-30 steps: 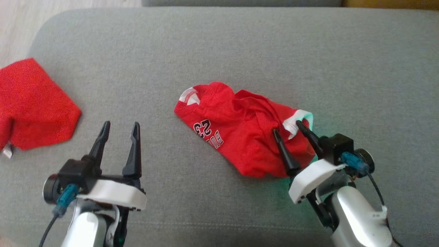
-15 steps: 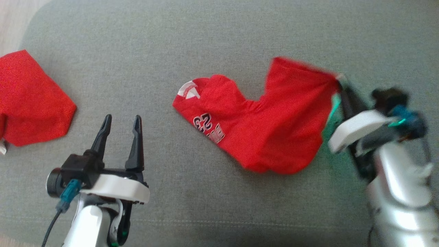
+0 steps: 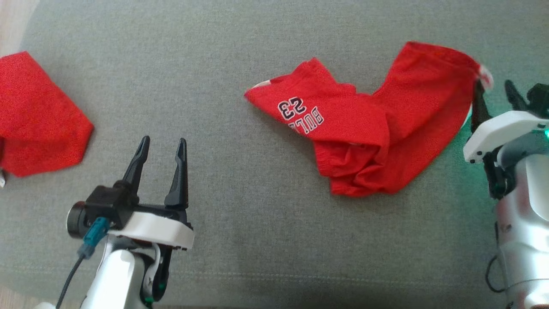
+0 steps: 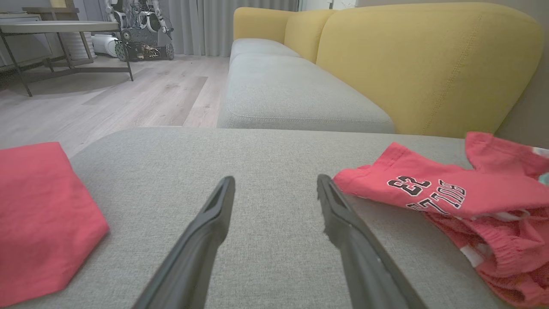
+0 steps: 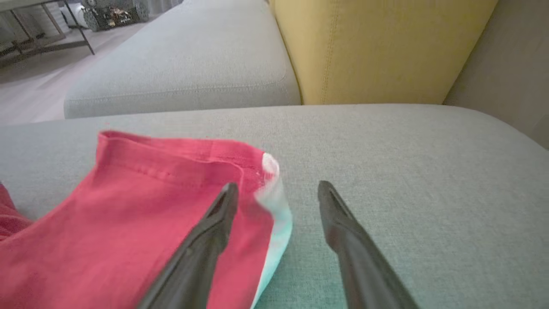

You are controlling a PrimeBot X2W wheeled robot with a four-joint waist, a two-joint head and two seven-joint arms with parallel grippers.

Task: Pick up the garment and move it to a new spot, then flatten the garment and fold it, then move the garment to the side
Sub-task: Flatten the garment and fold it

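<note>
The red garment, shorts printed with "23" and white trim, lies crumpled and partly spread on the grey cushion, right of centre. My right gripper is open at the garment's right corner, its left finger over the white-trimmed edge and nothing pinched. In the right wrist view the garment lies under and left of that gripper. My left gripper is open at the lower left, apart from the garment. The left wrist view shows the gripper with the garment to its right.
A second red cloth lies at the cushion's left edge. Beyond the cushion stand a yellow sofa back and another grey seat. A wood floor and a table lie farther off to the left.
My right gripper pulled the garment's corner up and to the right, spreading it out, then opened and let go. The head camera shifted too. The left gripper stayed open.
</note>
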